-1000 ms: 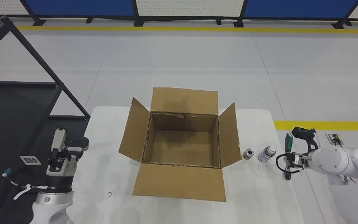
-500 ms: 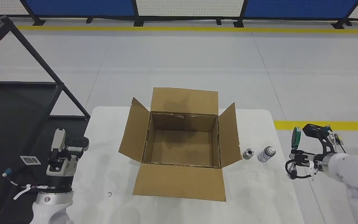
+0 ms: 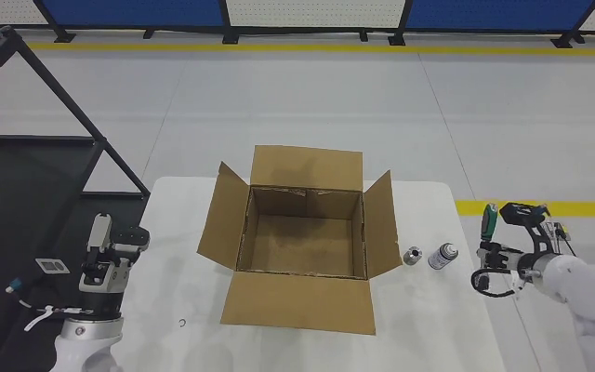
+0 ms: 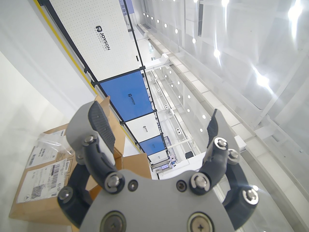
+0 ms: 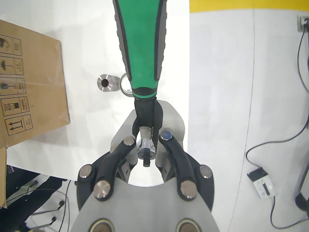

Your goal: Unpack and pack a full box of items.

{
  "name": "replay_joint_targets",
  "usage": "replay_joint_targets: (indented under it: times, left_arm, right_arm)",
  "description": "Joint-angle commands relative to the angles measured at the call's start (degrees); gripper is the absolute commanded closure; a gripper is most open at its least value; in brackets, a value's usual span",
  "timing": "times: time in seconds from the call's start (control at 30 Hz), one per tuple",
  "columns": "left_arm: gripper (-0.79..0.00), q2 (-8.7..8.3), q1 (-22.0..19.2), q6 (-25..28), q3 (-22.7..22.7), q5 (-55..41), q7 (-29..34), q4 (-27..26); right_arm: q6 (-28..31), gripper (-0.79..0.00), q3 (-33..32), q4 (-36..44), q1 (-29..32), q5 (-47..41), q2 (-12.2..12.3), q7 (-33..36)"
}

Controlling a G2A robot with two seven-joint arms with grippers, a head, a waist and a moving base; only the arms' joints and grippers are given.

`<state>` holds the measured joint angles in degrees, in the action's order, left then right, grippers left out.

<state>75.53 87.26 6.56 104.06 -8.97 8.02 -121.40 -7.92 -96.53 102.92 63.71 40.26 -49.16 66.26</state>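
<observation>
Box (image 3: 307, 169) open | R claw (image 5: 147, 124) clamps green-handled tool (image 5: 141, 37) | L claw (image 4: 156, 119) spread | cyl (image 5: 125, 86) in plain view beside tool

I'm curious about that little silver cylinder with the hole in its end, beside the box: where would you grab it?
Across its round middle, coming straight down from above. The silver cylinder seems to stand upright, between the cardboard box and a second metal piece, so its curved flanks look free to pinch.
</observation>
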Motion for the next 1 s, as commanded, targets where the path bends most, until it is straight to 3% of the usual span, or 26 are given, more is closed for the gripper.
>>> replay_joint_targets:
  times: [0.0, 0.2, 0.43, 0.67, 0.97]
  left_arm:
    - [-0.785, -0.03, -0.38, -0.07, 0.23, 1.09, -0.93, 0.36]
    - [-0.785, 0.02, -1.5, -1.44, 0.96, 0.81, -3.91, 1.99]
    - [-0.785, 0.04, -1.76, -1.86, 2.05, 1.5, -6.47, 3.23]
    - [-0.785, 0.07, -1.44, -1.47, 2.35, 1.18, -6.86, 3.09]
    - [-0.785, 0.07, -1.44, -1.47, 2.35, 1.18, -6.86, 3.09]
  right_arm:
    - [0.02, 0.0, -1.32, 3.33, 0.96, -0.84, 0.01, -1.81]
    - [2.35, 0.0, -2.5, 13.4, 0.93, -2.2, 0.17, -3.68]
    - [3.5, 0.0, 3.23, 20.36, -6.76, -0.02, 0.41, -1.58]
    - [2.93, 0.0, 14.79, 19.49, -19.66, 0.05, -0.1, 3.96]
    - [2.93, 0.0, 14.79, 19.49, -19.66, 0.05, -0.1, 3.96]
